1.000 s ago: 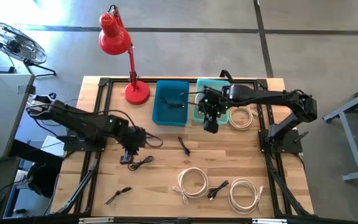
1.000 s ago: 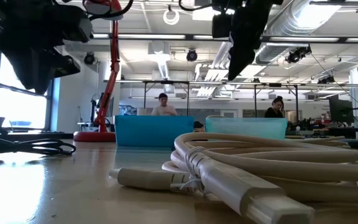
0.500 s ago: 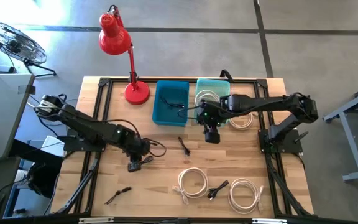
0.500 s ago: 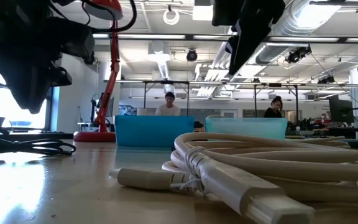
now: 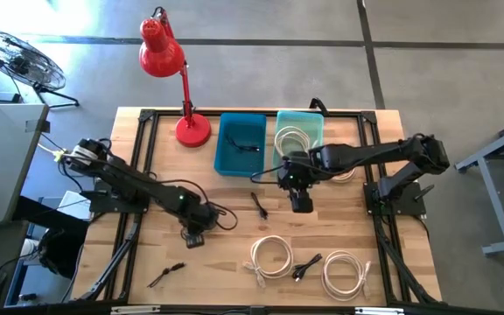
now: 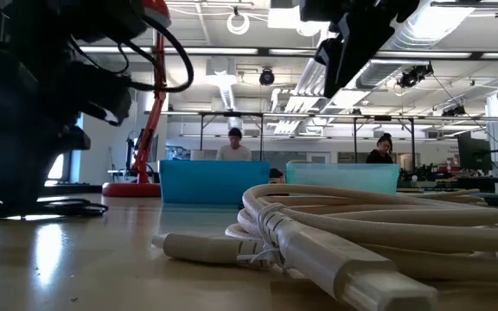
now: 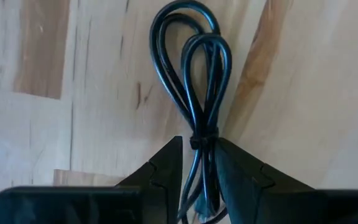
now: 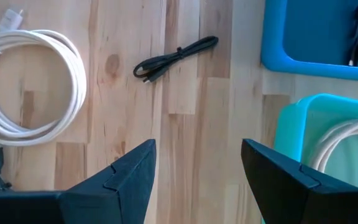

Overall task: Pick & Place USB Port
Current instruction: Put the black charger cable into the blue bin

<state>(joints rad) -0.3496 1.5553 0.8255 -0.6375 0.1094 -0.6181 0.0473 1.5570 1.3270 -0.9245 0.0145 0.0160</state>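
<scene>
Light wood table (image 5: 234,254), concrete floor around it. Red lamp (image 5: 166,61) upper left. Left gripper (image 7: 197,177) straddles a black cable (image 7: 194,74); right gripper (image 8: 197,171) hangs spread by the blue bin (image 5: 240,144).

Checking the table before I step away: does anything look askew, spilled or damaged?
Nothing stands out. Loose coiled cables lie flat on the table, others sit inside the blue bin and teal bin, and the red lamp stands upright.

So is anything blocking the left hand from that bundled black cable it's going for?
Nothing visible. The left hand is already down on the black cable, its fingers either side of the tied bundle on bare wood.
</scene>
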